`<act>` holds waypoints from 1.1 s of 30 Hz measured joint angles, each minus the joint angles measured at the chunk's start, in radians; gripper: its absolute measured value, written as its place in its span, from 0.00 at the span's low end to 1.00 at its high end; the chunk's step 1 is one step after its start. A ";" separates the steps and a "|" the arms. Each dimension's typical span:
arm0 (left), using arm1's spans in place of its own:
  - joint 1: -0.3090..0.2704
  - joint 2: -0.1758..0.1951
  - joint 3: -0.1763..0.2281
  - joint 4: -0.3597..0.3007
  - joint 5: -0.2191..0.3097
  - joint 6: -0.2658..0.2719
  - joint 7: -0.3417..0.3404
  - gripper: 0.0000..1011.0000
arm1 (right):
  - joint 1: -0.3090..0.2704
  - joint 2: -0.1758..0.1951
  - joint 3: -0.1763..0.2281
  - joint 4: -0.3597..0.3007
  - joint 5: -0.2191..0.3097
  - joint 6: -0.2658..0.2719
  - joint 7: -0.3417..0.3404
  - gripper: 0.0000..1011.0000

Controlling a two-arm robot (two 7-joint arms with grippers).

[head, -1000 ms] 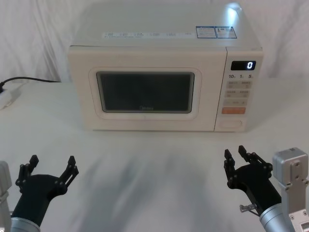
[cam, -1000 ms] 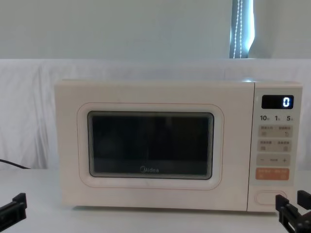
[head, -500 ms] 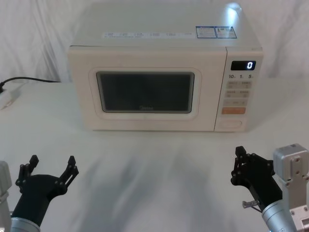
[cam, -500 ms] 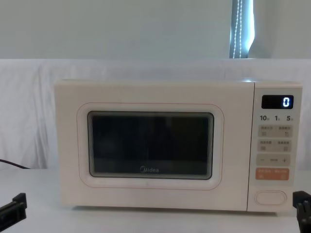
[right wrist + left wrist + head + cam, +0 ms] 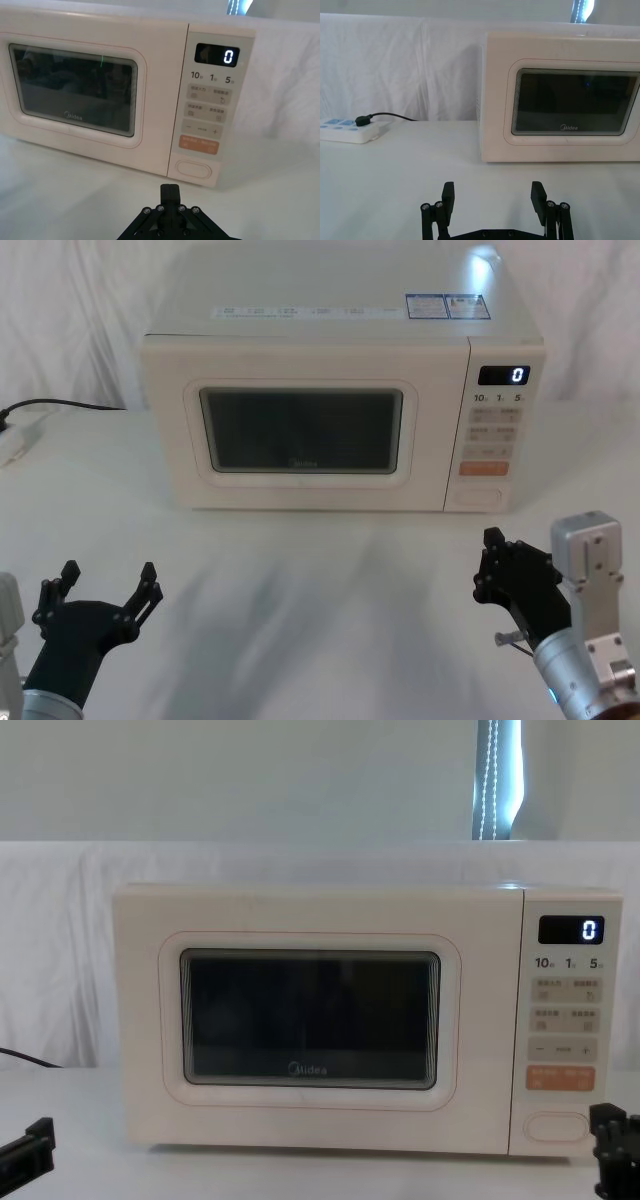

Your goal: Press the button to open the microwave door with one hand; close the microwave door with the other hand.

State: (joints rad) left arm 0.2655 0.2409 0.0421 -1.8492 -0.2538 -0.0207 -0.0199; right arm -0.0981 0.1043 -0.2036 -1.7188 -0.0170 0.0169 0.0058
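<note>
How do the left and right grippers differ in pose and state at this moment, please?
The left gripper is open, fingers spread wide; the right gripper is shut, fingers together. The left gripper sits low at the near left, facing the door; the right gripper is farther forward, lined up before the button. Both hover above the table, short of the microwave, touching nothing.

The microwave door [image 5: 300,445] is cream with a dark window and what looks like a pinkish outline; the button [image 5: 477,496] is cream.
</note>
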 joint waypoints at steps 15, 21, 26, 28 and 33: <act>0.000 0.000 0.000 0.000 0.000 0.000 0.000 0.99 | 0.129 -0.064 0.020 0.126 -0.044 0.060 0.022 0.00; 0.000 0.000 0.000 0.000 0.000 0.000 0.000 0.99 | 0.177 -0.083 0.033 0.186 -0.054 0.070 0.025 0.00; 0.000 0.000 0.000 0.000 0.000 0.000 0.000 0.99 | 0.209 -0.091 0.041 0.229 -0.063 0.074 0.028 0.00; 0.000 0.000 0.000 0.000 0.000 0.000 0.000 0.99 | 0.217 -0.093 0.043 0.240 -0.066 0.074 0.029 0.00; 0.000 0.000 0.000 0.000 0.000 0.000 0.000 0.99 | 0.236 -0.099 0.049 0.270 -0.072 0.074 0.028 0.00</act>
State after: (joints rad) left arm 0.2655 0.2410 0.0421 -1.8492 -0.2538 -0.0207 -0.0199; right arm 0.1384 0.0056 -0.1544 -1.4487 -0.0894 0.0909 0.0343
